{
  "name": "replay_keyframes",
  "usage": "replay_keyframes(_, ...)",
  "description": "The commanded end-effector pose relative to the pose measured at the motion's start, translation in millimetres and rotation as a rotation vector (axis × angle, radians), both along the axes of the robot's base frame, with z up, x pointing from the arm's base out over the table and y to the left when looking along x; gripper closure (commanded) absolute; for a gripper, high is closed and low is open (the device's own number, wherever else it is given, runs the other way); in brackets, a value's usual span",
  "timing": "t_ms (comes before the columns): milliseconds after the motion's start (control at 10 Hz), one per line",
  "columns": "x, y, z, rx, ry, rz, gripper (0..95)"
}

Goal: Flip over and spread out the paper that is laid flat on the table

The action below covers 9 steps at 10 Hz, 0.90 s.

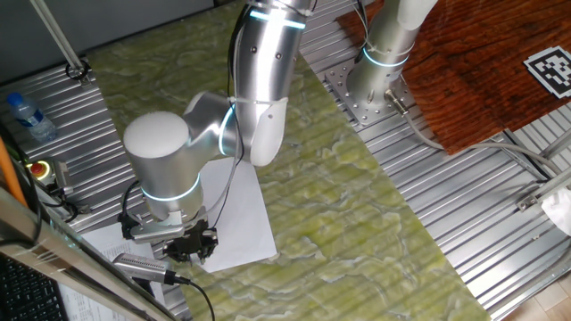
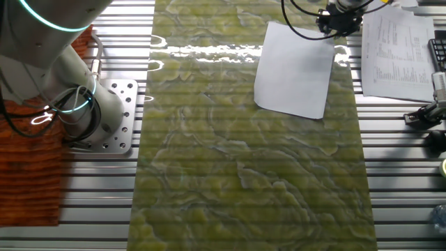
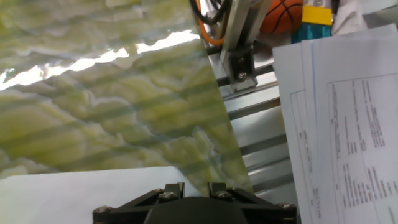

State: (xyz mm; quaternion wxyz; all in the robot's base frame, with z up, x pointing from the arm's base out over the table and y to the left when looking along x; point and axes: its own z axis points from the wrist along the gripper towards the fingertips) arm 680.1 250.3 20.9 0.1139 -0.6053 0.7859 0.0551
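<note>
Hovering gripper at upper right of frame, over corner of paper lying flat on desk; fingers' state can't tell.

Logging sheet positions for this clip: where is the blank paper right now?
In the other fixed view the paper lies flat at the table's upper right, the gripper over its far corner, the printed sheet just right on the metal panels.

1. One blank paper on one green table
2. One printed sheet
3. One water bottle
4. Two robot arm bases, one gripper
</note>
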Motion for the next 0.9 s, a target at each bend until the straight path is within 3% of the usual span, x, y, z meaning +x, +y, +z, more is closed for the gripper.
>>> replay_keyframes(100,-4.5,3.5,0.4,0.004,-0.009,0.011,76.0)
replay_keyframes(200,-5.3,5.3,0.0,0.001,-0.016,0.004,95.0)
replay_keyframes(800,-5.6,7.1,1.9,-0.014,-0.019,0.006,95.0)
replay_keyframes(900,-4.8,7.1,6.0,-0.035,-0.016,0.008,95.0)
